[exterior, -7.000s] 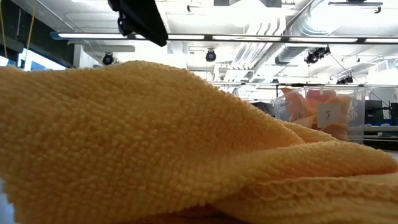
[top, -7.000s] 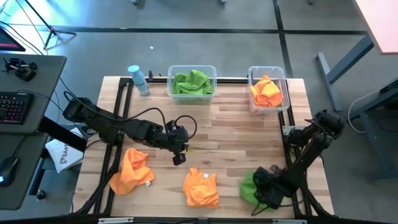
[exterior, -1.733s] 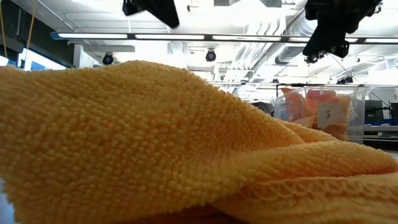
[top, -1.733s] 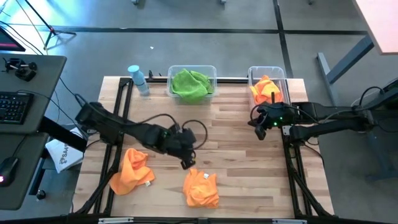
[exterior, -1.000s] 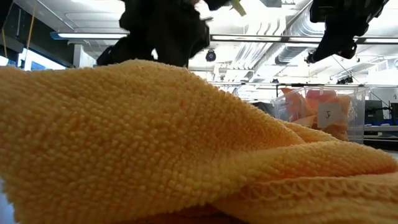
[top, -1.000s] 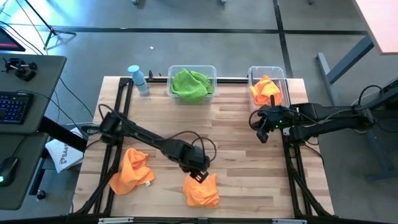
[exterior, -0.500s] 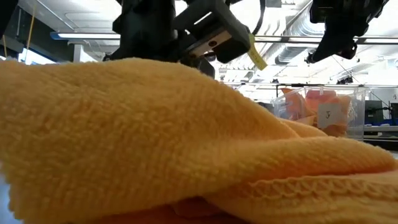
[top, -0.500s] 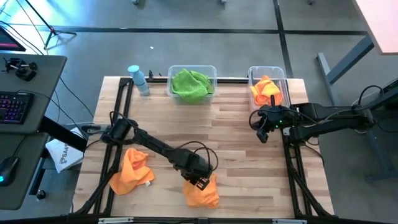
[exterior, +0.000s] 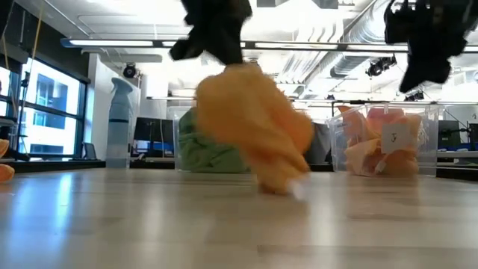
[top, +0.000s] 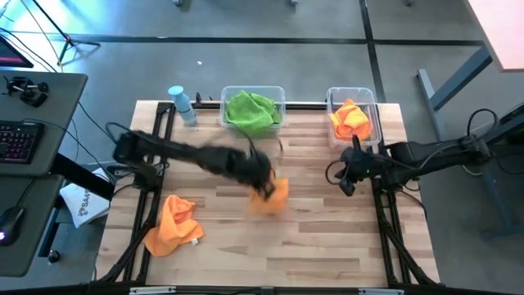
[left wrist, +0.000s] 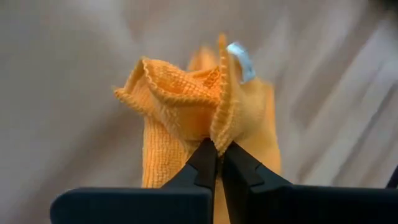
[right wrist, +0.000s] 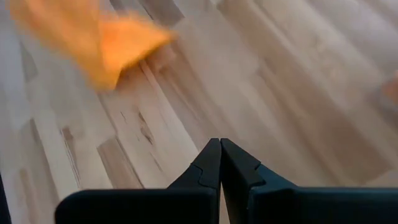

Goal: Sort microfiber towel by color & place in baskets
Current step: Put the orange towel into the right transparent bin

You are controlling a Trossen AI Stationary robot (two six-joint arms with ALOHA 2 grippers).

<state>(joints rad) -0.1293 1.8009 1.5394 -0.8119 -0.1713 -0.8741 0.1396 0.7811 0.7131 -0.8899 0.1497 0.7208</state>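
Observation:
An orange microfiber towel (top: 273, 197) hangs bunched under my left gripper (top: 262, 185), which is shut on it above the middle of the table; both are blurred. In the low view the towel (exterior: 258, 131) dangles with its lower end close to the tabletop. A second orange towel (top: 173, 223) lies crumpled at the near left. The wider basket (top: 223, 106) at the far edge holds green towels (top: 251, 111). The narrower basket (top: 331, 105) at the far right holds orange towels (top: 352, 120). My right gripper (top: 347, 182) is shut and empty, just near of the narrower basket. My left gripper pinches a gathered ridge of the towel (left wrist: 214, 130) between its two fingertips, several folds together, with a hemmed edge (left wrist: 146, 71) and the white label (left wrist: 239, 59) standing beside it. The fingers come from above, pointing down. The towel hangs bunched below them; whether its lower end touches the table, I cannot tell.
A light-blue spray bottle (top: 182, 105) stands at the far left corner, beside the wider basket. Black frame rails (top: 155, 164) run along both table sides. Bare wood (top: 327, 238) lies at the near right.
My left gripper has come down on the orange towel at the table's near middle and shut on it. It has then swung up and toward the far edge with the towel. The towel has left the table and now hangs bunched below the fingers.

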